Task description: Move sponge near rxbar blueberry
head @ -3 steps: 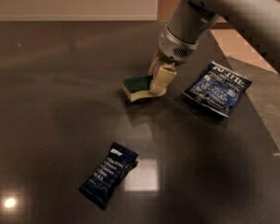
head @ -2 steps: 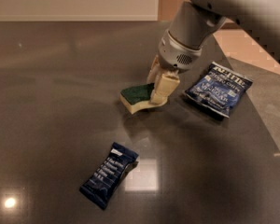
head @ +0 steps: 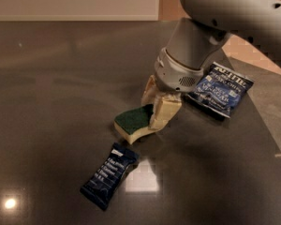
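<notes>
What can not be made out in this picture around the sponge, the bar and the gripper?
- Right end of the sponge: camera view, covered by the gripper, shut on it at mid-table.
- Whether the sponge touches the table: cannot tell.
- White text on the rxbar blueberry: blurred.
- Left corner of the chip bag: behind the arm.
- Arm: cut off by top and right edges.

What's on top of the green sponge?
The pincer sits over the right end of the sponge, gripping it. The rest of its green top is bare. The part between the fingers is hidden, and so is the table under it.
</notes>
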`<move>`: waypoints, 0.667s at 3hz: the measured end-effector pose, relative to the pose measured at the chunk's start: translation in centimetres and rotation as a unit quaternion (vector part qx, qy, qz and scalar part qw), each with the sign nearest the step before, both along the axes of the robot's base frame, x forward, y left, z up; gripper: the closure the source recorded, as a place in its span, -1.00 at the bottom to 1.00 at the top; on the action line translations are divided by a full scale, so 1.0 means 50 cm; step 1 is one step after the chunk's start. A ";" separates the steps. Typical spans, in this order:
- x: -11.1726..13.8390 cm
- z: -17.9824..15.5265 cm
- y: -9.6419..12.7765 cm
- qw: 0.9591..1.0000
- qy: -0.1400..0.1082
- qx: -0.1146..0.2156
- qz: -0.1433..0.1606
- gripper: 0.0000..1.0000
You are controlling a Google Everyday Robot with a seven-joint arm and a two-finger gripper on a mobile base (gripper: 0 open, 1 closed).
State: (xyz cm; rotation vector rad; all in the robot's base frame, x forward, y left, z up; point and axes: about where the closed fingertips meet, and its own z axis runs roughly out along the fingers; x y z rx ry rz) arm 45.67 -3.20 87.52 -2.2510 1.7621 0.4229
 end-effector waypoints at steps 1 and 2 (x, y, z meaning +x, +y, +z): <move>-0.037 -0.016 0.003 1.000 0.005 -0.003 0.024 0.65; -0.058 -0.026 0.003 0.999 0.016 -0.001 0.040 0.16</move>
